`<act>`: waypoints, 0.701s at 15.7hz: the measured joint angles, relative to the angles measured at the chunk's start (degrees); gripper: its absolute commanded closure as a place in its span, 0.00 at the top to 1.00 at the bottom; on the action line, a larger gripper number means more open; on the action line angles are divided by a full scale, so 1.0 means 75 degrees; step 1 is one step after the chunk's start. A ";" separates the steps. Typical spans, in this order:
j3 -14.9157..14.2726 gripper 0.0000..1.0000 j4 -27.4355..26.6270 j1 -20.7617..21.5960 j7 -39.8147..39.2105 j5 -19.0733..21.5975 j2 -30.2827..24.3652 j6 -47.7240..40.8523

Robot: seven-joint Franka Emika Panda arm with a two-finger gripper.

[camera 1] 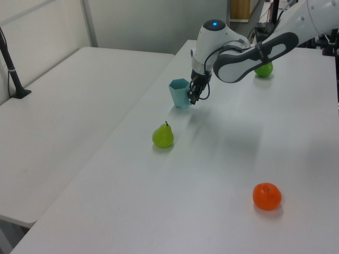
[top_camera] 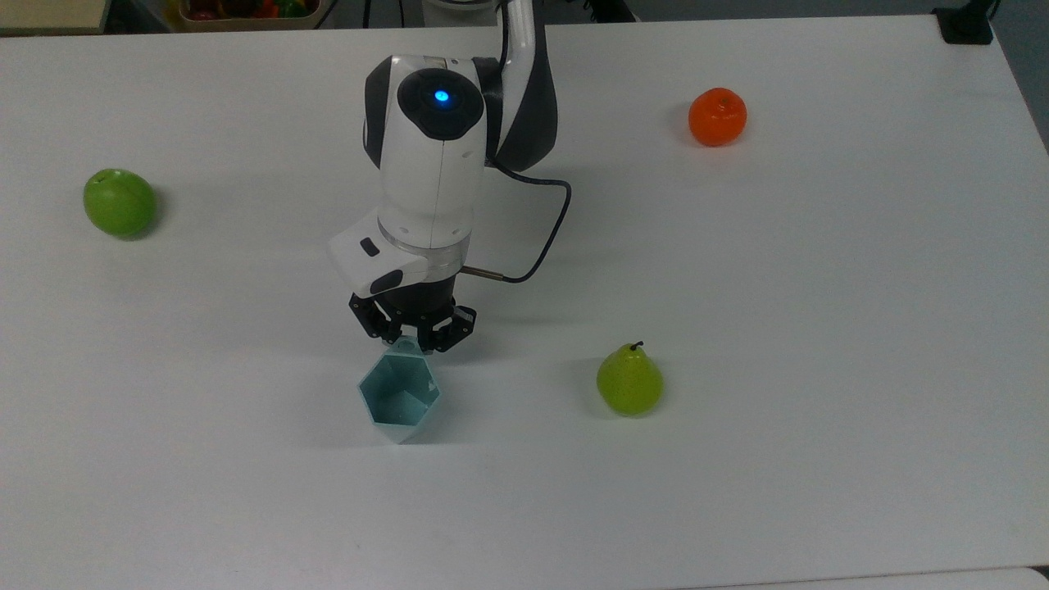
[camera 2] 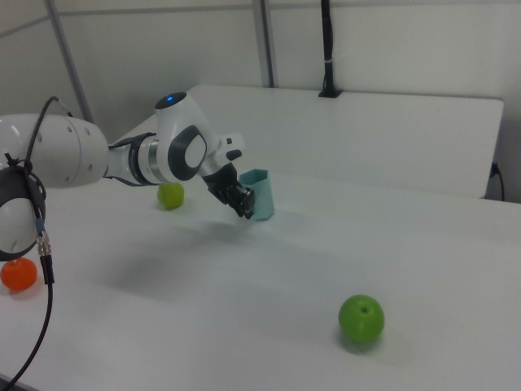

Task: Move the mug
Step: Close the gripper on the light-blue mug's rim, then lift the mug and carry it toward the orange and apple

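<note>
The mug is a pale teal faceted cup standing upright, its opening facing up, near the front middle of the white table. My gripper points down just behind it in the top view, shut on the small tab handle at the rim. From the left view, the mug sits to the left of the gripper. The right view has the mug to the right of the gripper. Its base looks at or just above the tabletop; I cannot tell which.
A green pear stands to the top view's right of the mug. An orange lies at the far right and a green apple at the far left. A second white table adjoins this one.
</note>
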 measured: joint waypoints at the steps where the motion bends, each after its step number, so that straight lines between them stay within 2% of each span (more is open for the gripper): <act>1: -0.0005 0.00 0.0038 -0.0034 0.0004 0.0000 0.0000 0.0000; 8: -0.0006 0.00 0.0198 -0.0157 0.0073 0.0019 -0.0322 0.0000; 11: -0.0006 0.00 0.0166 -0.0172 0.0083 0.0360 -0.0790 0.0000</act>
